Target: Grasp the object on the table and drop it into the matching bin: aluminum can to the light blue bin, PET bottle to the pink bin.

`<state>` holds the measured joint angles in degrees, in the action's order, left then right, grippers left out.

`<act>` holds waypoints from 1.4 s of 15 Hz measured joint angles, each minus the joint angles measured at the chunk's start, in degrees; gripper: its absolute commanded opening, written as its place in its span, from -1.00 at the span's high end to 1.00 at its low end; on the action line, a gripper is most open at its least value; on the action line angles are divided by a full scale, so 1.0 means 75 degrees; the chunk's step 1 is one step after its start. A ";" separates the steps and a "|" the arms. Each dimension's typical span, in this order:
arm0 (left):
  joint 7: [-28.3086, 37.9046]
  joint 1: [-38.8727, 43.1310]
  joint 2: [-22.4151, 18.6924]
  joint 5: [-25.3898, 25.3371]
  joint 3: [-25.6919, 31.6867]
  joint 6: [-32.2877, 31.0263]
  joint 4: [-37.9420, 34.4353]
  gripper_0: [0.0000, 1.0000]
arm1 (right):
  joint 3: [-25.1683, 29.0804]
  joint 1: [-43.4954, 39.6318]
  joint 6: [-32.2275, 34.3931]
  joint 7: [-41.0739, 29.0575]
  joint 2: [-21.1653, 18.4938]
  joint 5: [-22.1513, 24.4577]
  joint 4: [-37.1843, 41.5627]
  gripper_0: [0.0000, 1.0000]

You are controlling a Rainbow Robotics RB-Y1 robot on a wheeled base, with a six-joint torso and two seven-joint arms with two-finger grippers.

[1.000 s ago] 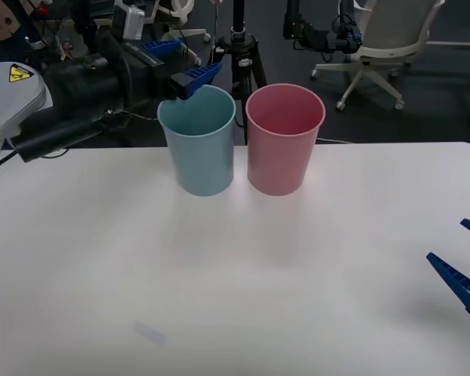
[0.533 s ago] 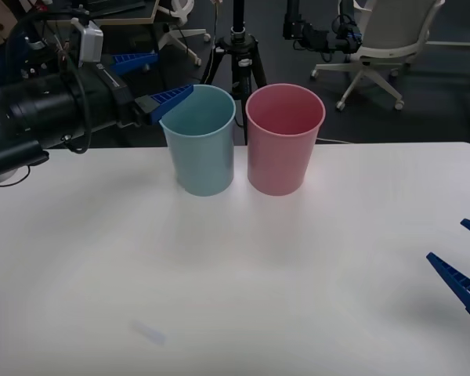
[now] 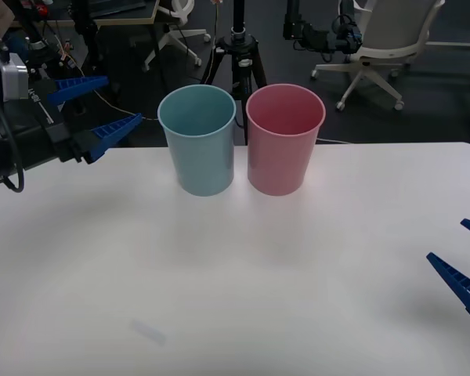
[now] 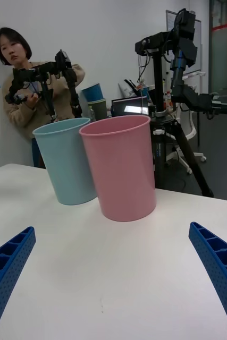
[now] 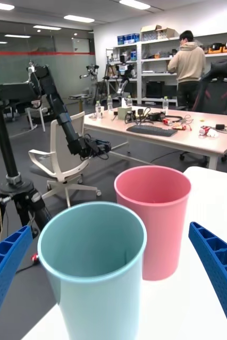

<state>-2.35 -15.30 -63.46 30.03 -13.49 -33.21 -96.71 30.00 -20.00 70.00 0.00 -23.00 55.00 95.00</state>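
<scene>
Left gripper (image 3: 102, 106) retreated from light blue bin (image 3: 197, 141), arm cropped

the left gripper (image 3: 102, 106) is showing two blue ribbed, tapering fingers on a black wrist; black cables are looping along the arm; the right gripper (image 3: 464, 258) is showing matching blue ribbed fingers.

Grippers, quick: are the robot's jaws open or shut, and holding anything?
Left gripper: open, holding nothing, left of the light blue bin.
Right gripper: open, holding nothing.
</scene>
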 measured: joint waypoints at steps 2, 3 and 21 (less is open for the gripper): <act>0.0011 0.0758 0.0029 0.0201 0.0643 -0.0341 -0.0113 -1.00 | 0.0000 0.0000 0.0000 0.0000 0.0000 0.0000 0.0000 -1.00; 0.0027 0.1100 0.0117 0.0327 0.0978 -0.0491 -0.0141 -1.00 | 0.0000 0.0000 0.0000 0.0000 0.0000 0.0000 0.0000 -1.00; 0.0534 0.5045 0.4812 0.4232 0.5873 -0.3833 -0.0965 -1.00 | 0.0000 0.0000 0.0000 0.0000 0.0000 0.0000 0.0000 -1.00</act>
<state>1.66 22.53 -27.37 61.76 30.56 -61.96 -103.95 30.00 -20.00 70.00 0.00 -23.00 55.00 95.00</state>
